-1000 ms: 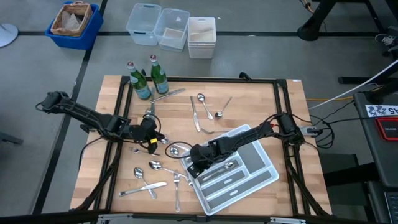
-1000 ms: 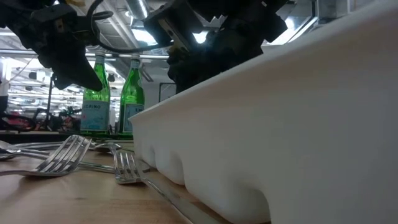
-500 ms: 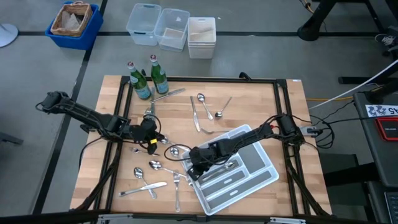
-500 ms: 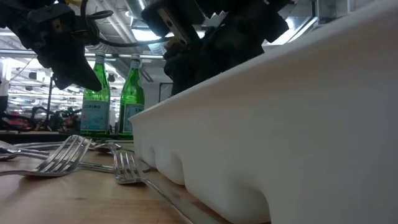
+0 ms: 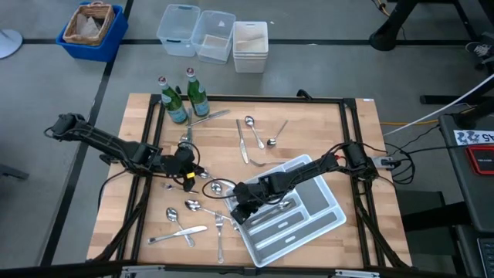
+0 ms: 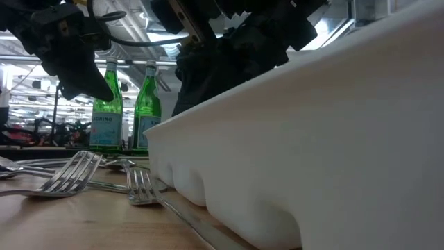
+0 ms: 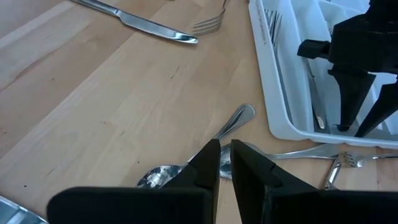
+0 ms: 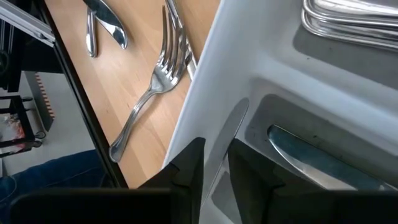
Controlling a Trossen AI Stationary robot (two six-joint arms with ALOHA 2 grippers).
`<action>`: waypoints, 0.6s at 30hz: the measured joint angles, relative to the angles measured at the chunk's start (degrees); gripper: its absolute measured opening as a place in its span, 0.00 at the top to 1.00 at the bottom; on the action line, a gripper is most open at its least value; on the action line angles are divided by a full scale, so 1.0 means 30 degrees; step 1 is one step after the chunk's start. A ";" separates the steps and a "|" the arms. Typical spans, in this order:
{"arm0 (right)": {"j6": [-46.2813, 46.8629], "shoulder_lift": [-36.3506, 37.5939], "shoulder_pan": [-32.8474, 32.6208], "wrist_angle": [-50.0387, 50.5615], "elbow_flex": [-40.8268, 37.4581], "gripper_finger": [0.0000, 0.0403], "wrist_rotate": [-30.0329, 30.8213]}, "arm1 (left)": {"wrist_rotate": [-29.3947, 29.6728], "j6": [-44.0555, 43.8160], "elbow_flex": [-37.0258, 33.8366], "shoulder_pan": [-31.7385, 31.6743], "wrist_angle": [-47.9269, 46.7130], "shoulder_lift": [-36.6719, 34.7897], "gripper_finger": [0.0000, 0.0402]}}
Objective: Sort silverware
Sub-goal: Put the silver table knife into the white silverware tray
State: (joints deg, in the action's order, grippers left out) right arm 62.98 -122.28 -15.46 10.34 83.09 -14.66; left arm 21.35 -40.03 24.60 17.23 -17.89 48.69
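Both narrow-gapped, right gripper [image 5: 241, 210] at tray [image 5: 328, 224] edge, knife between; left gripper [image 5: 189, 173] empty

Shiny silver-metal forks, spoons and knives [image 5: 251, 143] lie flat, scattered across the wooden table [image 5: 355, 139]: some toward the far edge, more spread near the front-left corner. Several already rest in the white divided tray [image 5: 324, 224], lined up in its compartments.

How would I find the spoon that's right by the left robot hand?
Find the two green bottles at the table's far edge, then come toward the middle to the left gripper. The spoon lies flat on the wood under its fingertips. Its handle points at the white tray.
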 joint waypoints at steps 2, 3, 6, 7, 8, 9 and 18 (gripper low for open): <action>-0.0007 0.0000 -0.0007 0.0030 0.0000 0.81 0.0043 | 0.0007 0.0000 0.0000 0.0000 0.0007 0.0000 0.93; -0.0007 0.0000 -0.0007 0.0044 0.0000 0.81 0.0089 | 0.0007 0.0000 0.0000 0.0000 0.0007 0.0000 0.93; -0.0007 0.0000 -0.0015 0.0071 0.0000 0.81 0.0479 | 0.0007 0.0000 0.0000 0.0000 0.0007 0.0000 0.93; -0.0007 0.0000 -0.0015 0.0077 0.0000 0.82 0.0536 | 0.0007 0.0000 0.0000 0.0000 0.0007 0.0000 0.93; -0.0007 0.0000 -0.0015 0.0084 0.0000 0.84 0.0557 | 0.0007 0.0000 0.0000 0.0000 0.0007 0.0000 0.93; 0.0000 0.0000 -0.0015 0.0090 0.0007 0.86 0.0583 | 0.0007 0.0000 0.0000 0.0000 0.0007 0.0000 0.93; 0.0149 0.0015 0.0000 0.0097 0.0016 0.98 0.0688 | 0.0007 0.0000 0.0000 0.0000 0.0015 0.0000 0.93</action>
State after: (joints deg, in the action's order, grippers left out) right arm 63.43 -122.23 -15.46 10.63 83.14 -12.60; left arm 21.37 -40.03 24.60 17.23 -17.85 48.69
